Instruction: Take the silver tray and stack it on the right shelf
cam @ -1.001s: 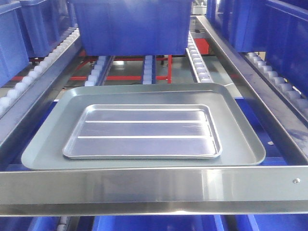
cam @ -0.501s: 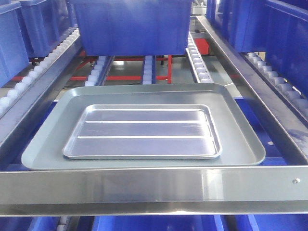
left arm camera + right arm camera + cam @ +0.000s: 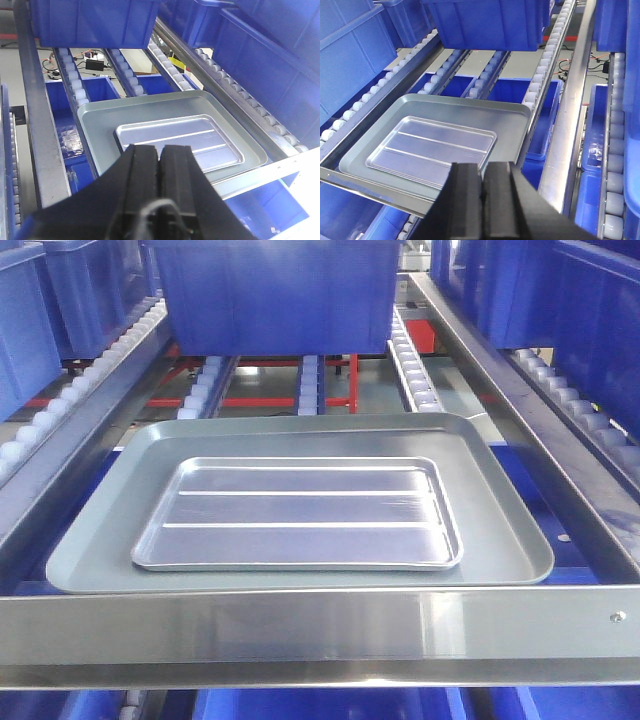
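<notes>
The silver tray (image 3: 300,515), shiny with two long ridges, lies flat inside a larger dull grey tray (image 3: 500,510) on the middle roller level. In the left wrist view the silver tray (image 3: 180,140) shows just beyond my left gripper (image 3: 161,150), whose black fingers are pressed together with nothing between them. Seen from the right wrist, the silver tray (image 3: 430,142) lies ahead and to the left of my right gripper (image 3: 482,170), also shut and empty. The right shelf (image 3: 590,415), a lane of white rollers past the sloping steel rail, runs along the right (image 3: 615,150). Neither gripper touches a tray.
A flat shiny front bar (image 3: 300,625) crosses in front of the grey tray. A big blue bin (image 3: 275,295) sits behind it on the same lane. More blue bins stand at the left (image 3: 25,330) and right (image 3: 590,310), and below the rollers (image 3: 540,125).
</notes>
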Motion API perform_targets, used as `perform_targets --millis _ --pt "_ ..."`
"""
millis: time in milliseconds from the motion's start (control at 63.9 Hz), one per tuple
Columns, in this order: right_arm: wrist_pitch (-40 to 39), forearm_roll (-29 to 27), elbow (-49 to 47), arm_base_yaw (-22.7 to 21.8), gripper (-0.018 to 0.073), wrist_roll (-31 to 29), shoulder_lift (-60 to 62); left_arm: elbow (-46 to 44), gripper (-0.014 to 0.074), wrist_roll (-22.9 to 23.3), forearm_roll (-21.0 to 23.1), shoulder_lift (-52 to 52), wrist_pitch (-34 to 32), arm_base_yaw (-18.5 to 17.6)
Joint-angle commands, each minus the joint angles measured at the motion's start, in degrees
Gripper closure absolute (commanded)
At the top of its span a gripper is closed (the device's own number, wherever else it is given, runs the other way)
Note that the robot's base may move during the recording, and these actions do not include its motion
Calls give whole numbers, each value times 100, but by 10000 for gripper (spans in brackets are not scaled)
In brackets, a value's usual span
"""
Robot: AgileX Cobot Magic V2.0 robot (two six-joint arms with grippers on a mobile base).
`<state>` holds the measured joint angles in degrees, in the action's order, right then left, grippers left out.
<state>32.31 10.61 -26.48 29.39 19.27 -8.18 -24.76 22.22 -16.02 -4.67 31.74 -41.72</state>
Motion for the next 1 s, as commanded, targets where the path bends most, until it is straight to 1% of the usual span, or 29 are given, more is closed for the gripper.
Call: perform_targets --millis 0,31,63,94,110,156,188,219,250,329,407,422,469,485,532,548,579,626,688,751,782,986 --pt "-457 131 -151 -5 492 -69 -70 -126 697 10 0 -69 -419 -34" --pt "-457 131 -151 -5 492 -69 -70 -88 697 10 180 -69 -417 -34" --pt "-457 131 -151 -5 492 -69 -70 -85 697 -114 311 -58 -327 -34" --pt "-457 131 -151 -5 492 -69 -70 -62 697 -516 519 -33 -239 -23" --pt "-457 131 -151 -5 492 -69 -70 -46 697 -783 702 -6 -226 -22" --pt "-457 131 -151 -5 492 -69 -70 32 697 -1340 1158 86 -214 74" --pt "-457 131 -151 -5 492 -69 -70 119 697 -1570 1360 202 -260 208" --pt "-457 131 -151 -5 492 -69 -70 209 697 -1593 1394 286 -341 361" --pt "-457 131 -151 -5 492 -69 -70 321 697 -1618 1394 366 -475 557" --pt "-457 131 -151 -5 492 -69 -70 653 697 -1748 1394 569 -917 1207" --pt "-452 131 -151 -5 492 -69 -70 1017 697 -1805 1498 622 -1395 2010" --pt "-452 131 -151 -5 492 -69 -70 1068 697 -1805 1511 621 -1465 2126" --pt "-457 131 -151 -5 492 -69 -70 1289 697 -1818 1661 621 -1796 2630" --pt "-450 131 -151 -5 492 -69 -70 1347 697 -1845 1712 621 -1880 2735" --pt "-455 131 -151 -5 492 -69 -70 1587 697 -2074 1873 621 -2260 3133" --pt "-455 131 -151 -5 492 -69 -70 1680 697 -2222 1914 621 -2422 3222" --pt "-455 131 -151 -5 492 -69 -70 1835 697 -2377 2030 621 -2697 3429" --pt "-455 131 -151 -5 492 -69 -70 2060 697 -2488 2154 621 -3080 3700" --pt "-455 131 -151 -5 492 -69 -70 2394 697 -2498 2166 621 -3626 3911" --pt "-455 131 -151 -5 492 -69 -70 2796 697 -2487 2155 621 -4312 3979" --pt "-455 131 -151 -5 492 -69 -70 2754 697 -2487 2155 621 -3954 3979" --pt "-451 131 -151 -5 492 -69 -70 2754 697 -2487 2180 621 -3872 3969"
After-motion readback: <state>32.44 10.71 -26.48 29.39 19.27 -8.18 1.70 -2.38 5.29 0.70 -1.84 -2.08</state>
